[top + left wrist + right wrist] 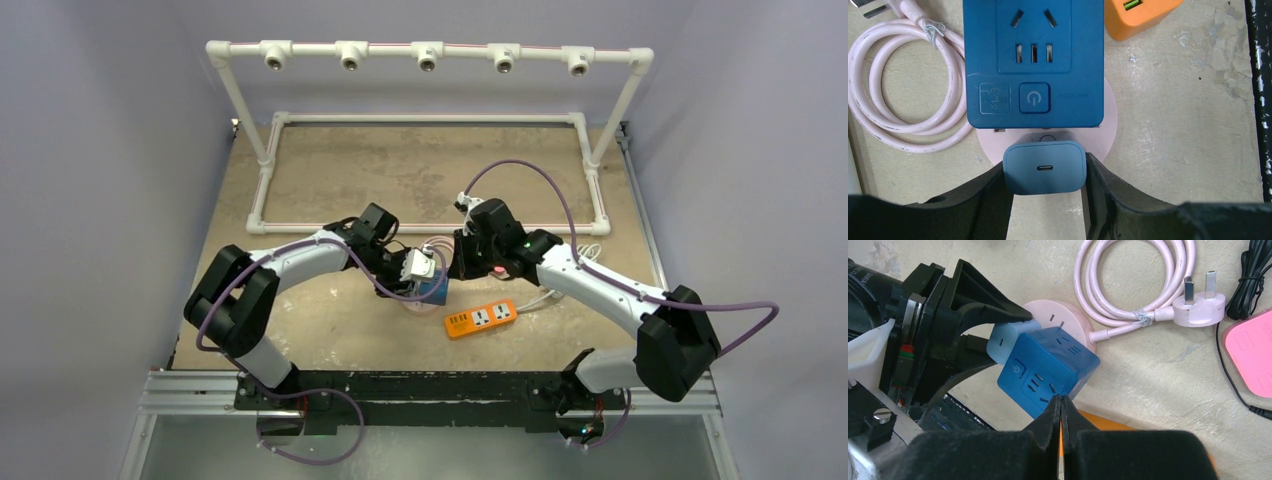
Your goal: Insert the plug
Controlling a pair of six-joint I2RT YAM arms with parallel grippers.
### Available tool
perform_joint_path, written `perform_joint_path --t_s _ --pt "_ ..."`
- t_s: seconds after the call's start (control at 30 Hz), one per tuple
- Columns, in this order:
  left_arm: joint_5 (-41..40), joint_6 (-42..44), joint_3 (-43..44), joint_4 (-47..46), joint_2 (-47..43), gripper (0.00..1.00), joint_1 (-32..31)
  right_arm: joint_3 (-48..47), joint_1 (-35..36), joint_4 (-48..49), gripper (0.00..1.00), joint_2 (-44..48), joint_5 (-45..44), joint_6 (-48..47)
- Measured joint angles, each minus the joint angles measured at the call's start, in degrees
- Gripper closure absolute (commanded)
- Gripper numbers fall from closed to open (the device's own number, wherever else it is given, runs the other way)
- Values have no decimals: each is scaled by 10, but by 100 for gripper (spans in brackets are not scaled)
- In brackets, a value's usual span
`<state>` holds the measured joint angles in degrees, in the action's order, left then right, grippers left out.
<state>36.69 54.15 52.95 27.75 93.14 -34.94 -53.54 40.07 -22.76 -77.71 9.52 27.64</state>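
Left gripper (1045, 172) holds the plug (1043, 165) at the blue cube (1033, 60) — seating unclear (prongs hidden); right gripper (1061, 402) closed, empty.

white shells are worn by the left arm (300, 255) and right arm (600, 285), joined by black joint housings. a purple cable (521, 162) is run along each. a green light (524, 243) is lit on the right wrist. the fingers (1118, 195) of the left gripper (1045, 167) are matte black and wedge-shaped, as are those of the right gripper (1061, 399). a silver screw (882, 414) is set in a black block.
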Motion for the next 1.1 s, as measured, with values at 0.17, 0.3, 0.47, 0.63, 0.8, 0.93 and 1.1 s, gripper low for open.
perform_joint_path --t_s 0.17,0.3,0.47,0.63,0.8,0.93,1.1 --pt "0 -1 1 -1 0 35 0 0 0 -1 100 0 0 0" --pt "-5 -5 4 -2 0 6 0 2 0 -1 100 0 0 0" --pt "-63 -8 -12 29 12 1 -1 7 0 -1 100 0 1 0" --pt "-87 -23 -12 51 -1 1 3 12 0 1 100 -1 5 -3" --pt "-99 -61 -9 108 -37 1 12 16 0 6 100 -18 6 -3" --pt "-99 -98 26 136 -93 1 17 16 2 10 100 -31 13 -2" --pt "-99 -146 96 144 -153 1 34 15 38 14 100 -50 21 0"
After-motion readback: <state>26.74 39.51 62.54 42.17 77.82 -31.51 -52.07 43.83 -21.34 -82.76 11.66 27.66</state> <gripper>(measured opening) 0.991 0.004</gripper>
